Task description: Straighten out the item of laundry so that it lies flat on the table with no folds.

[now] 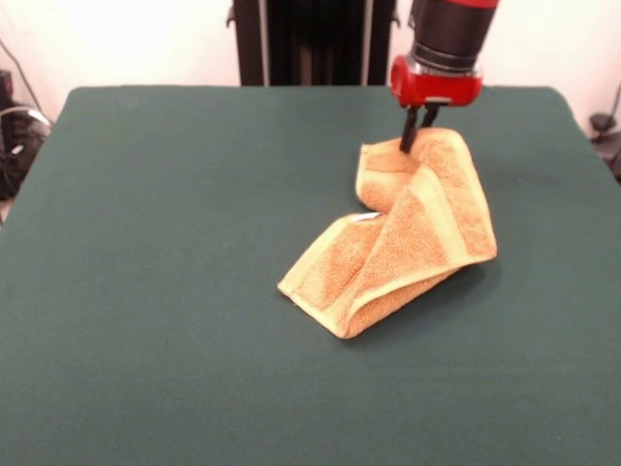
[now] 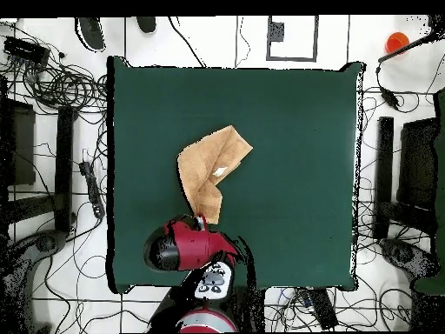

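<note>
The towel is seen near the middle of the table, a bit closer to the edge where the robot stands. It is not flat. It is folded over itself, with a bend in the middle, and a tiny white tag is seen at the fold. The end nearest the robot is lifted up off the green top.

That lifted end is pinched by the gripper, whose two dark fingers are held close together on the cloth.

So the unfolding step seems to be in hand, and the job looks far from done. Next, the held end probably needs to be pulled toward the robot's edge, so the folded part is opened. If it is pulled too fast, the whole towel may just be dragged along.
</note>
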